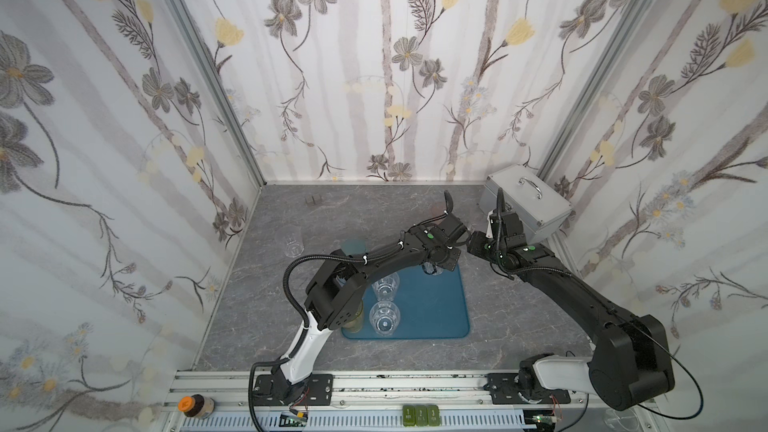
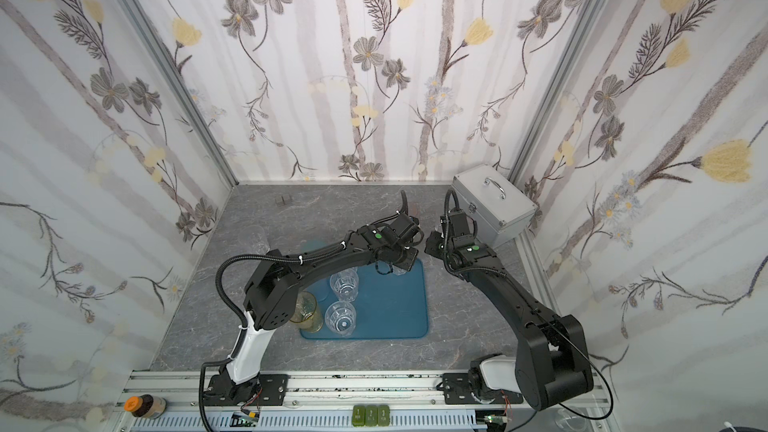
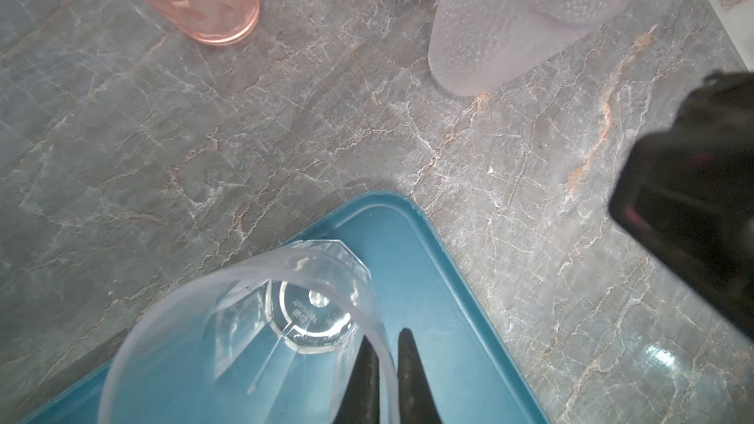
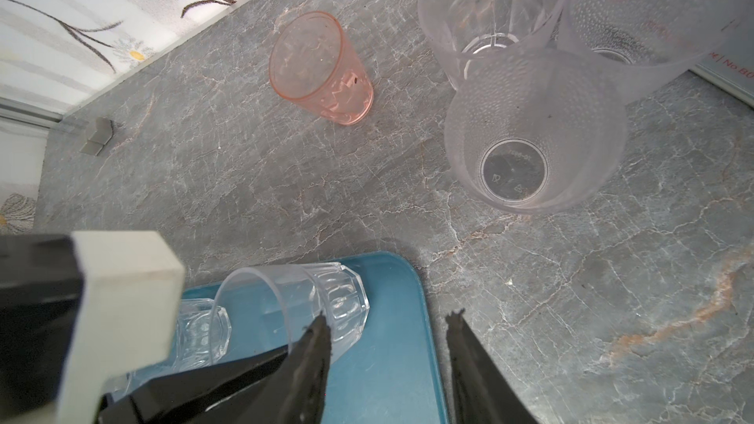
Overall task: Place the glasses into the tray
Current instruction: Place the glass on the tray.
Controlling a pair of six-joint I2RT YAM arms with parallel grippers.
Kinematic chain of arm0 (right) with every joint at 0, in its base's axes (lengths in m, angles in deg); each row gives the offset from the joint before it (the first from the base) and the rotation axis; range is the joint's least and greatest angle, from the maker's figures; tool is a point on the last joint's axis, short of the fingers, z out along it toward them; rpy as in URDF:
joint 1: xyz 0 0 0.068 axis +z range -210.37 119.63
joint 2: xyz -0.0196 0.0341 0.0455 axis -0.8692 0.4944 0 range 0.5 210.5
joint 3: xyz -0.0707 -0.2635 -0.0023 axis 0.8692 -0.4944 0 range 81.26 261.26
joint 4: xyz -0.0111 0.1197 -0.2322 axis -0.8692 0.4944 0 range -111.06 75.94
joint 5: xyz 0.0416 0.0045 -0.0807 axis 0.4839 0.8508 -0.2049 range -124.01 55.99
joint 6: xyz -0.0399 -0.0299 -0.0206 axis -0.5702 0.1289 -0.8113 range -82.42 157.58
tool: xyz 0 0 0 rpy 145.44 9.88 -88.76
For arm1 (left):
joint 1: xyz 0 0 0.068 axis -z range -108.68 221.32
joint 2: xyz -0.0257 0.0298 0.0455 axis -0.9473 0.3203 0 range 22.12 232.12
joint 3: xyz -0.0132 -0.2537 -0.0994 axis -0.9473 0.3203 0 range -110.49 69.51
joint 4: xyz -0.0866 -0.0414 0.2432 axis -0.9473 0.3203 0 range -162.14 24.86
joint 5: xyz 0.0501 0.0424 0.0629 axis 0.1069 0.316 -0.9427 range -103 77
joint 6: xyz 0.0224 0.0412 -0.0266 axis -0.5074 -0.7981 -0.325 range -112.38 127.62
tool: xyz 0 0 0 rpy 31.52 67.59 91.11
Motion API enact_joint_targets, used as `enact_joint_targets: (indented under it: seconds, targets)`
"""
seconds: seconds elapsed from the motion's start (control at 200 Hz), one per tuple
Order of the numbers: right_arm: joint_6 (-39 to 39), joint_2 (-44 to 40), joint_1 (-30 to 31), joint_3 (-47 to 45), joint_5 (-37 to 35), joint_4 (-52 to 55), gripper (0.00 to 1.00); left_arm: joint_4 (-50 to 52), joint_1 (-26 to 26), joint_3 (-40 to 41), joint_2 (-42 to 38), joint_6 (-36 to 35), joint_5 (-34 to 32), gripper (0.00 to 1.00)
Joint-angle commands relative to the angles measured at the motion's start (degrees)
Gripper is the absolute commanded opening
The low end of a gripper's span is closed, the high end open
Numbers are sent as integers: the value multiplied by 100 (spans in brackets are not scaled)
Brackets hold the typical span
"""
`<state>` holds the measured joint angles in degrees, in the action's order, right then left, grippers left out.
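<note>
Grey marble worktop (image 3: 285,116) | my left hand (image 3: 386,336) pinches clear faceted tumbler (image 3: 245,340) by rim | I judge it light, slick | right hand (image 4: 387,316) half-open, empty

Right half of the tray (image 1: 436,309) is bare except for a clear tumbler at the far corner — a pink tumbler (image 4: 322,69) and frosted tumblers (image 4: 534,132), seemingly clustered, block beyond.

Locate teal tray (image 1: 436,309): flat, low rim, rounded corners, table centre. On it you see two clear faceted tumblers (image 1: 385,286) upright, amber tumbler (image 2: 307,311) at near-left corner, and tilted tumbler (image 3: 293,312), clear, at far-right corner. Off tray, upright on table: pink tumbler (image 4: 322,71), two frosted tumblers (image 4: 530,132).
</note>
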<state>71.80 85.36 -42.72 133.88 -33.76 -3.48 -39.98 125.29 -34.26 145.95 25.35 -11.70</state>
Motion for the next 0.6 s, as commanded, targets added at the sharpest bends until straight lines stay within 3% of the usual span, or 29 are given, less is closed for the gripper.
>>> enact_joint_targets:
  seconds: [0.0,0.145,0.455,0.595]
  targets:
    - [47,-51,2,-104,53,-256,48,59,-17,13,132,3,79,0]
    - [128,-119,2,-287,148,-337,48,57,-23,-55,151,-60,78,9]
    - [-16,-233,73,-331,363,-53,48,62,-120,-116,-215,-69,8,43]
    - [48,-152,351,-278,468,-23,48,29,-142,-140,-485,-82,76,50]
